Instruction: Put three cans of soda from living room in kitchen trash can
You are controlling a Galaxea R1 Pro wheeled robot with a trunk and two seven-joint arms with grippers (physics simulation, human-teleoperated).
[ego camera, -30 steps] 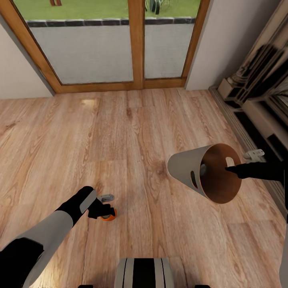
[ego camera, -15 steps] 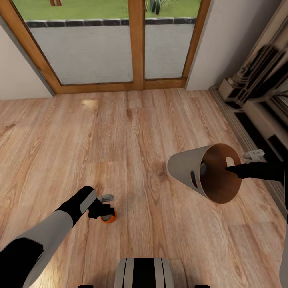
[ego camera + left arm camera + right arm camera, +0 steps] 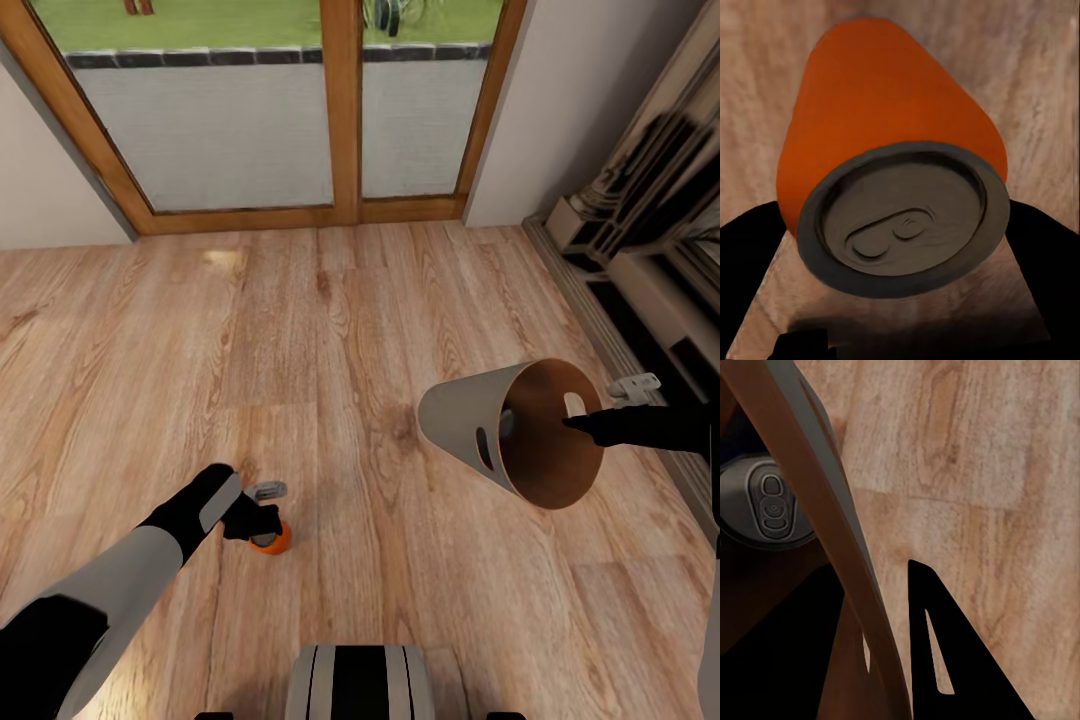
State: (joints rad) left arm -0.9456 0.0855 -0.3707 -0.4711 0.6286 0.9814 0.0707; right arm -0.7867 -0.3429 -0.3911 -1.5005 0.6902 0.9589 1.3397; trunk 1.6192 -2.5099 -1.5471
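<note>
An orange can of soda (image 3: 271, 540) is low over the wood floor at the lower left of the head view, with my left gripper (image 3: 257, 517) shut on it. The left wrist view looks at its grey top (image 3: 900, 225) and orange side, with dark fingers (image 3: 750, 255) on both sides. My right gripper (image 3: 592, 422) is shut on the rim of the tash can (image 3: 470, 420), which hangs tilted with its brown inside facing me. Another can of soda (image 3: 769, 506) lies inside the bin, behind the rim (image 3: 847, 562) in the right wrist view.
Wood-framed glass doors (image 3: 340, 110) close off the far side. A shelf unit (image 3: 650, 260) runs along the right wall. Wood-plank floor (image 3: 300, 330) stretches between the arms and the doors. My base (image 3: 360, 685) shows at the bottom edge.
My left gripper has turned slightly with the can, so more of its orange side shows. The right arm and the bin have not moved.
</note>
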